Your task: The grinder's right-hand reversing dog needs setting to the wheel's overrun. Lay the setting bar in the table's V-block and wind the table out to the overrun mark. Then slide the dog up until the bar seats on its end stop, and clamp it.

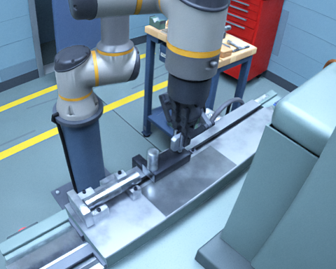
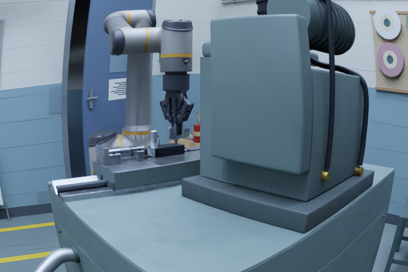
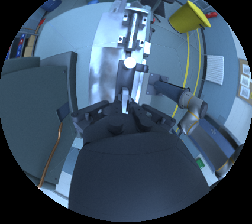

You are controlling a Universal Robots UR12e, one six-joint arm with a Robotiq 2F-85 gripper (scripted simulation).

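Observation:
The right end of the grinder table [image 1: 170, 188] is hidden behind the wheel housing in the second side camera. The setting bar [image 1: 111, 189] lies in the V-block [image 1: 93, 200] at the table's left end, its far end just short of the black reversing dog [image 1: 163, 162]. The dog sits on the rail along the table's far edge, with a steel post [image 1: 152, 158] standing on its left end and a small grey clamp lever [image 1: 176, 142] on its right end, which my open gripper [image 1: 179, 141] straddles from straight above.
Behind the table stand a blue workbench [image 1: 198, 55] and a red tool cabinet [image 1: 254, 13]. The wheel housing [image 2: 275, 109] rises close on the near right. My arm's pedestal [image 1: 80, 150] stands just behind the V-block. A yellow bucket [image 3: 189, 16] sits on the floor.

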